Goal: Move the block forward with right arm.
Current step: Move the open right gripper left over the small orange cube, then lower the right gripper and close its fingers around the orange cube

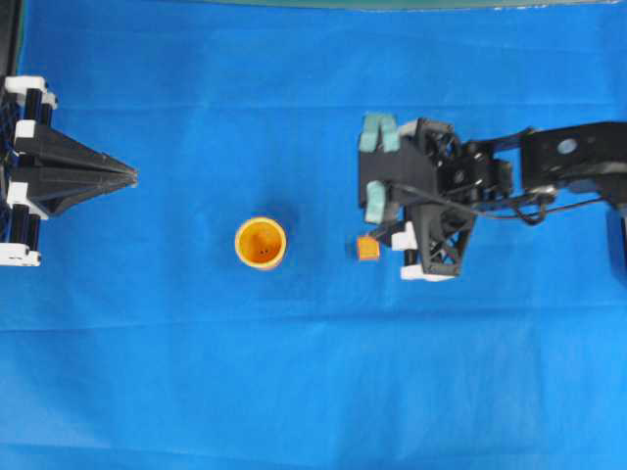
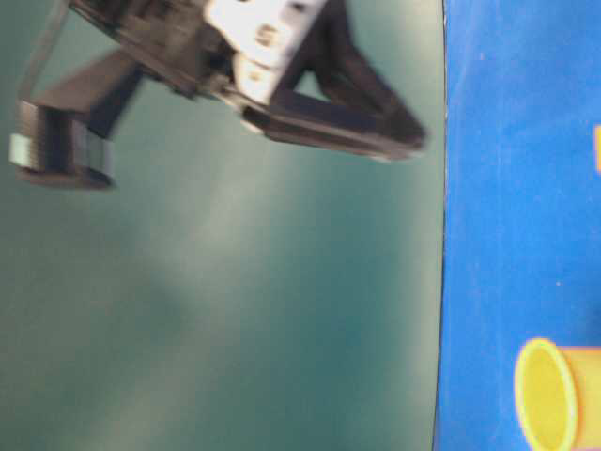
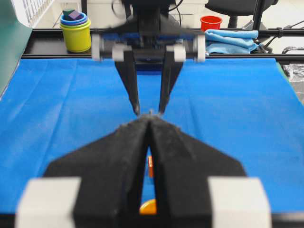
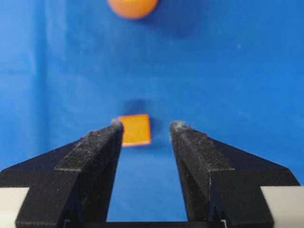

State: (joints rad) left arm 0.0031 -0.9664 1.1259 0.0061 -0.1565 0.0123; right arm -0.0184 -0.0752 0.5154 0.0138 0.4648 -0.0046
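The right gripper [image 4: 145,130] is spread wide, holding nothing. The block [image 4: 135,129] lies on the blue cloth [image 4: 228,71] just beyond the fingertips, nearer the left finger [image 4: 92,152] in the wrist view. Farther ahead stands the orange cup [image 1: 261,242], upright and well apart from the block. Across the table, the left gripper [image 1: 132,176] has its fingers pressed together, gripping nothing.

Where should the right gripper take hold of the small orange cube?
On two opposite flat side faces of the block, coming from the right arm's side. It lies flat on the blue cloth, apart from the cup. The right gripper is open with the cube just ahead, nearer one finger, so centre first.
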